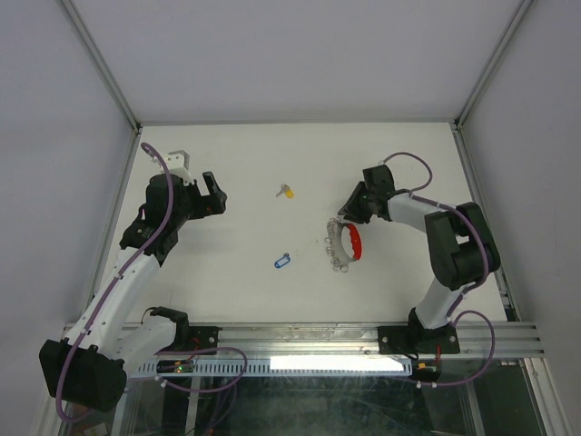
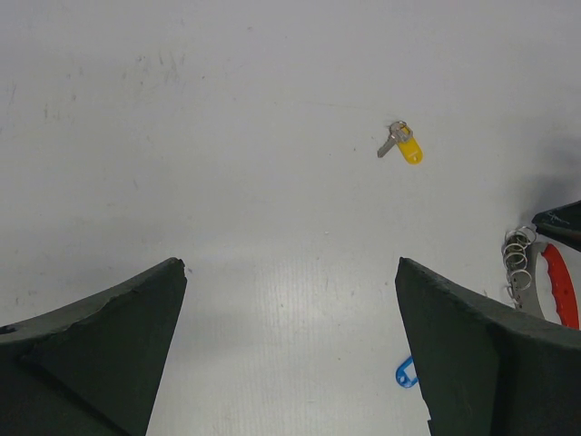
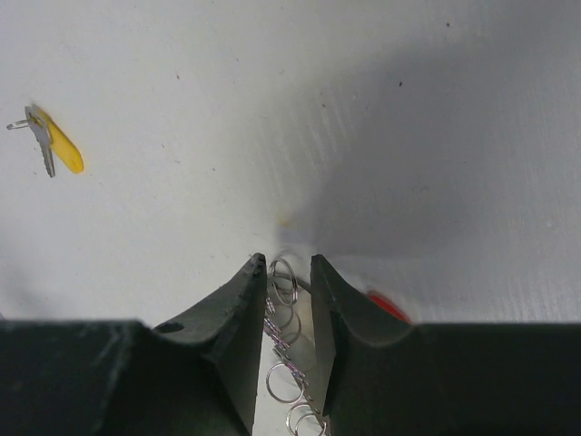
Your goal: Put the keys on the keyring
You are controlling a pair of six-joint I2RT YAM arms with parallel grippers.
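White table point(image 1: 236, 173), matte, with faint grey scuffs and a few dark specks showing in the wrist views. Plain pale walls on three sides: left wall point(image 1: 54, 136), back wall point(image 1: 300, 54), right wall point(image 1: 545, 136). Aluminium posts at the far corners: left post point(image 1: 100, 64), right post point(image 1: 495, 59). Slotted aluminium rail point(image 1: 309, 334) runs across the near edge. Just below it is a lit light strip point(image 1: 336, 363), then a dark glassy panel point(image 1: 363, 404).

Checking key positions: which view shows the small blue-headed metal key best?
Top external: the blue-headed key lies whole, though tiny. Left wrist shows only part of its blue head, low in frame; right wrist misses it.
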